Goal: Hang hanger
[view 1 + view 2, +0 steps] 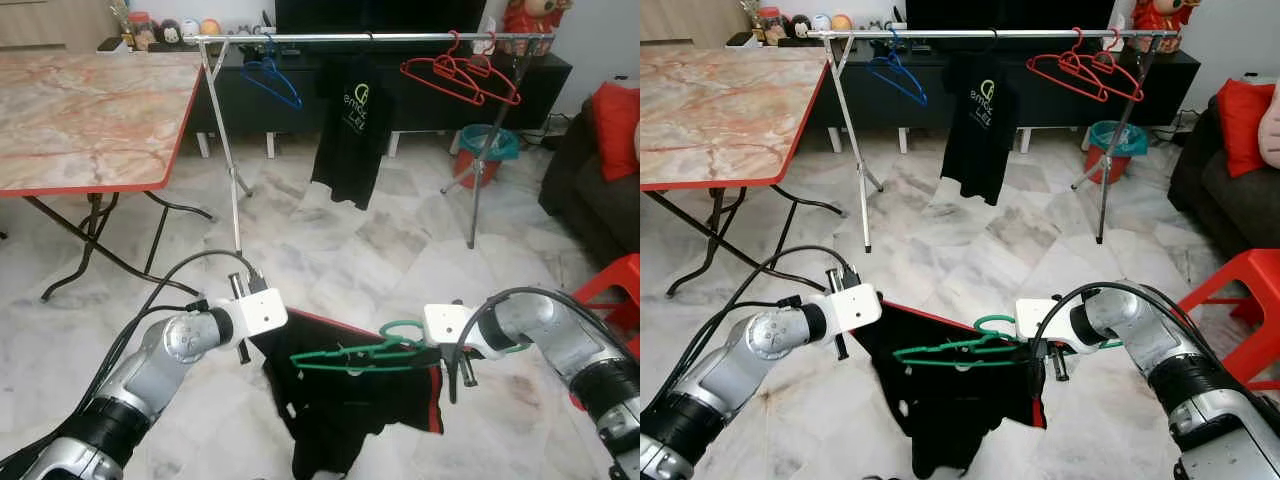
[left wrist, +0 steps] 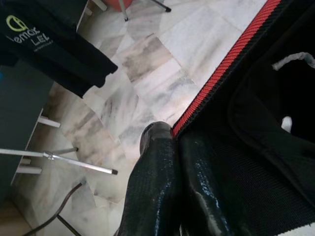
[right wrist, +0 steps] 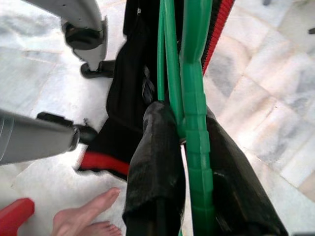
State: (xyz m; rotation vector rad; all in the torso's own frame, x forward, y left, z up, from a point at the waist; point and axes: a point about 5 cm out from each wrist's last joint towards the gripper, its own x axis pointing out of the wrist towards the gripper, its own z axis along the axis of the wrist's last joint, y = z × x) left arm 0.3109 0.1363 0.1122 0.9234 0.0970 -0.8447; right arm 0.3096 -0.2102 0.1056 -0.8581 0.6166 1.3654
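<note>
The right claw [image 1: 1038, 352] grips a green hanger [image 1: 955, 352] held low over the floor, well short of the rail [image 1: 370, 37]. The left claw [image 2: 170, 187] pinches a black shirt [image 1: 940, 400] (red-trimmed edge).

A marble-patterned folding table [image 1: 90, 110] with a red edge stands at the left on a pale marble floor [image 1: 330, 250]. Behind it runs a dark TV cabinet [image 1: 420, 95] against the wall. A red bin with a teal liner [image 1: 487, 150] sits near the cabinet. At the right are a dark sofa [image 1: 590, 190] with a red cushion [image 1: 615, 125] and a red stool [image 1: 610, 290]. A person's bare foot [image 3: 88, 216] rests on the floor.
</note>
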